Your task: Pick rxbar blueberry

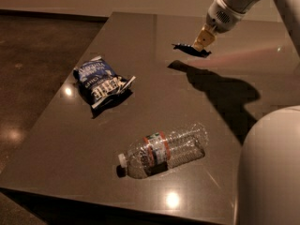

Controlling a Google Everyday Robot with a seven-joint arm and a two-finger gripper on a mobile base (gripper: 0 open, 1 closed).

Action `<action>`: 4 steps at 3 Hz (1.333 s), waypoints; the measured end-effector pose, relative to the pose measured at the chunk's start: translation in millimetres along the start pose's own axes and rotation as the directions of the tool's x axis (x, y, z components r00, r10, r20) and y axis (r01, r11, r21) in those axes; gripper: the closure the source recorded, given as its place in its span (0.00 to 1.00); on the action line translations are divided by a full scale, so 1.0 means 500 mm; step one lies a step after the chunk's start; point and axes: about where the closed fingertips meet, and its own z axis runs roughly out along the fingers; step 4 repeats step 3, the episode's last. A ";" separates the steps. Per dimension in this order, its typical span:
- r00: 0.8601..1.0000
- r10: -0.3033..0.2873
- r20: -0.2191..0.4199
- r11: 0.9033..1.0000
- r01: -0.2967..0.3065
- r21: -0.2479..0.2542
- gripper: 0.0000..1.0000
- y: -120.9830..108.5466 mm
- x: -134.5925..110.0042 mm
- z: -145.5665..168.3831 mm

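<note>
The rxbar blueberry (189, 49) is a small flat dark blue wrapper. It hangs in the air above the dark table (154, 88) at the upper right, with its shadow on the table below it. My gripper (202, 42), with tan fingers, is shut on the bar's right end and holds it lifted. The white arm reaches in from the top right corner.
A puffy blue-and-white chip bag (100, 80) lies on the table at the left. A clear plastic water bottle (164, 150) lies on its side near the front edge. My white body (272, 172) fills the lower right. Brown floor lies to the left.
</note>
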 end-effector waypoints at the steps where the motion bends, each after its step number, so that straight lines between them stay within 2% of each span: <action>1: 0.996 -0.088 0.035 0.996 0.087 0.018 1.00 0.040 -0.066 -0.082; 2: 0.989 -0.135 0.055 0.991 0.133 0.029 1.00 0.061 -0.101 -0.120; 4: 0.989 -0.135 0.055 0.991 0.133 0.029 1.00 0.061 -0.101 -0.120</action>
